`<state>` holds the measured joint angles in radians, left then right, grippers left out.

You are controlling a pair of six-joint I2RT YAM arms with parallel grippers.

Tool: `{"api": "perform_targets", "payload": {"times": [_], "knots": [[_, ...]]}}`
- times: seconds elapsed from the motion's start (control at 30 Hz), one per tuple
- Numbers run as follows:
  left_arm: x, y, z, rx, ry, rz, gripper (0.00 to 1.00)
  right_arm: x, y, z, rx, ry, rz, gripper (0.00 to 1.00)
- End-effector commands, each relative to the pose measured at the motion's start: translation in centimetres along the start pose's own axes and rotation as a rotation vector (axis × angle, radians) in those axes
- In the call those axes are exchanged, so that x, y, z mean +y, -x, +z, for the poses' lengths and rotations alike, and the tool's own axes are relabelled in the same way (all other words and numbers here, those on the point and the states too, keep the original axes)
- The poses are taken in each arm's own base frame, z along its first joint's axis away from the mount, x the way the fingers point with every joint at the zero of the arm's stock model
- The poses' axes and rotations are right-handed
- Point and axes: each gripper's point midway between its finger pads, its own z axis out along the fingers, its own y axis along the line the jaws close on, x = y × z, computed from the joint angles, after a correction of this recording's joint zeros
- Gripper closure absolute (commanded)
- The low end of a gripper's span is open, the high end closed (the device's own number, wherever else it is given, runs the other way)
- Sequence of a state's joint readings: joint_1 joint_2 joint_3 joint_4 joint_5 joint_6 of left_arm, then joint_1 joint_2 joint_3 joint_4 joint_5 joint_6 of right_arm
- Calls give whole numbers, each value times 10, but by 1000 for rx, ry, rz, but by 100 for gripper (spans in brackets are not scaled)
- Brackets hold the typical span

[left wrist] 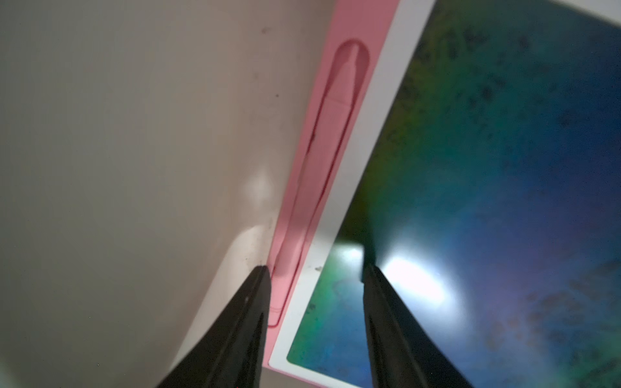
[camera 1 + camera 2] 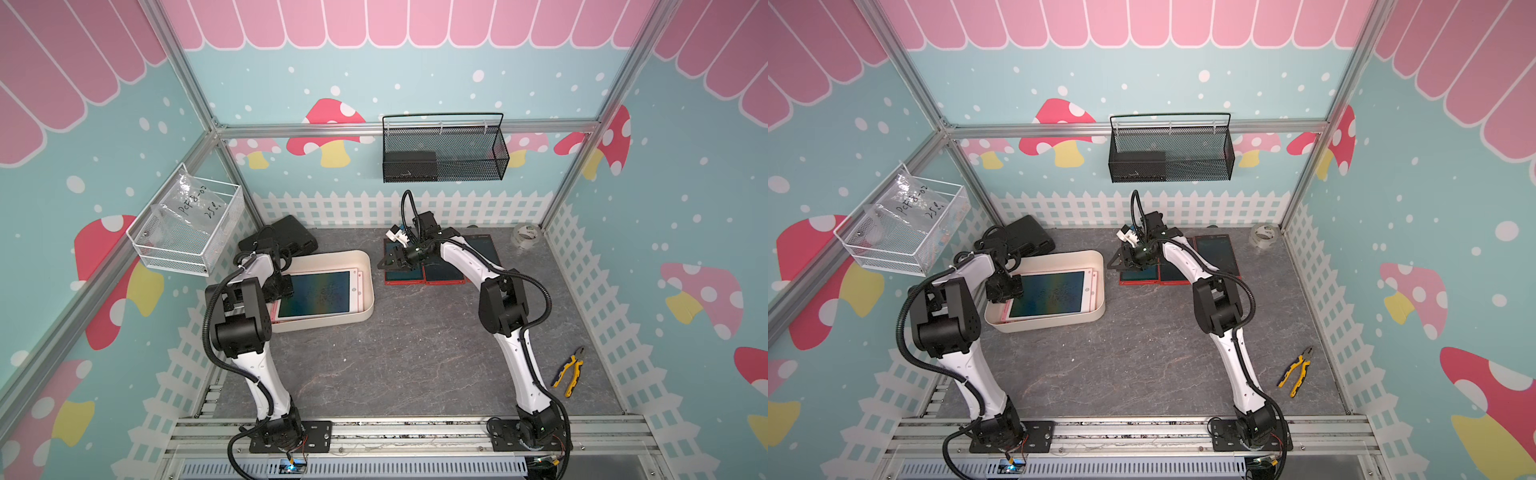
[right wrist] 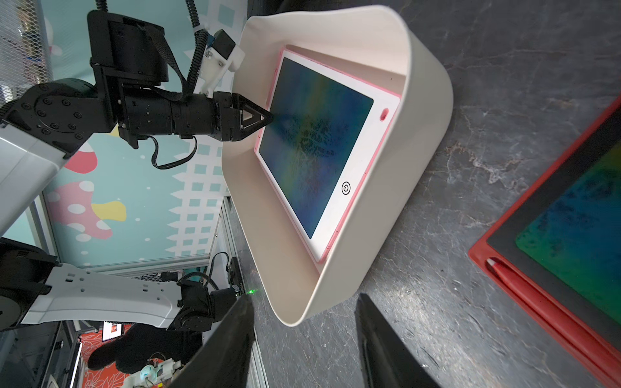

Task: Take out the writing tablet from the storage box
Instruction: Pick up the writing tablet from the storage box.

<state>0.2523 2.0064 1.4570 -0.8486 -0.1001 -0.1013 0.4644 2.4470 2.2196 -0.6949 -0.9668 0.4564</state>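
Note:
The cream-white storage box stands on the grey table, left of centre. Flat inside it lies the writing tablet, pink-framed with a white bezel and a dark blue-green screen. My left gripper points down into the box at the tablet's left end and is open. One finger sits at the gap between the box wall and the pink pen slot; the other rests on the screen. My right gripper hangs open and empty well above the table, right of the box.
Red-framed tablets lie side by side under my right arm. A black hard case sits behind the box. A tape roll is at the back right, yellow pliers at the right. Mesh baskets hang on the walls.

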Motion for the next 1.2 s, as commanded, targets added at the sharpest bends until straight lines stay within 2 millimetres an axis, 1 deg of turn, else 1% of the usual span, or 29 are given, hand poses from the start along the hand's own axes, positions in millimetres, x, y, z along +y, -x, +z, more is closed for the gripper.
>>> {"api": "perform_targets", "payload": {"times": [0.0,0.2,0.3,0.4,0.5,0.57,0.63,0.7,0.83,0.9,0.97,1.1,1.17], "knots": [[-16,-38,30,141,-62,24,53,-12,-9,9,47,20,38,49],[-31,-39,28,145,-114,31,53,-10,-12,15,65,46,49,48],[-36,-42,28,155,-118,46,54,-10,-15,18,79,52,50,48],[-29,-39,22,132,-84,40,54,-7,-14,17,77,47,38,48],[-19,-30,13,99,-67,12,54,-7,-16,18,83,56,40,48],[-7,-27,13,100,-34,-1,54,-6,-16,18,85,63,36,48],[3,-28,15,121,-16,-7,54,-5,-17,16,85,58,29,48],[17,-28,16,130,39,-2,54,-4,-18,16,85,56,24,48],[36,-28,12,116,118,10,54,-4,-20,15,91,61,24,48],[40,-27,11,106,111,-10,54,-5,-22,16,94,62,28,47],[41,-28,14,110,105,-12,54,-4,-21,15,93,63,25,47],[31,-36,28,161,63,6,54,-2,-20,14,89,64,19,47],[27,-38,30,169,37,15,54,-1,-20,14,88,64,14,48]]}}
